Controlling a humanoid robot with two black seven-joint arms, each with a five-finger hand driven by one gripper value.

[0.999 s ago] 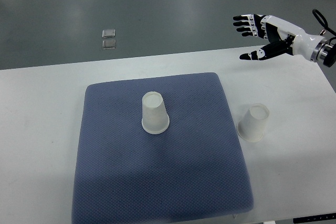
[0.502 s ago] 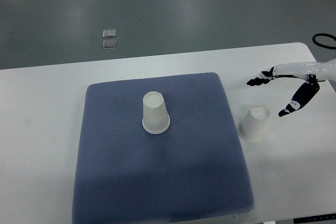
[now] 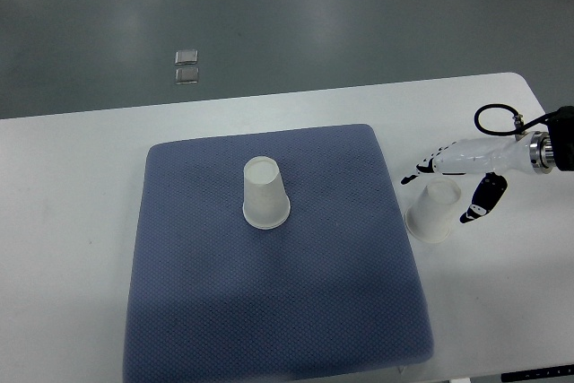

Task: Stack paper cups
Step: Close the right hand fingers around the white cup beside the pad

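Observation:
Two white paper cups stand upside down. One cup (image 3: pixel 265 194) is near the middle of the blue-grey mat (image 3: pixel 269 302). The other cup (image 3: pixel 433 211) sits on the white table (image 3: pixel 72 186) just off the mat's right edge, leaning slightly. My right hand (image 3: pixel 442 191) reaches in from the right edge and hovers at that second cup. Its fingers (image 3: pixel 420 168) spread above the cup's far side while the thumb (image 3: pixel 473 208) hangs at its right side. The hand is open and nothing is grasped. The left arm is out of view.
The mat covers most of the table's centre. Grey floor lies beyond the table's far edge, with two small square markers (image 3: pixel 186 66) on it. A black cable (image 3: pixel 491 114) loops at my right wrist.
My right hand has dropped from high above the table's far right corner and moved left, closing in around the cup beside the mat. Neither cup has moved.

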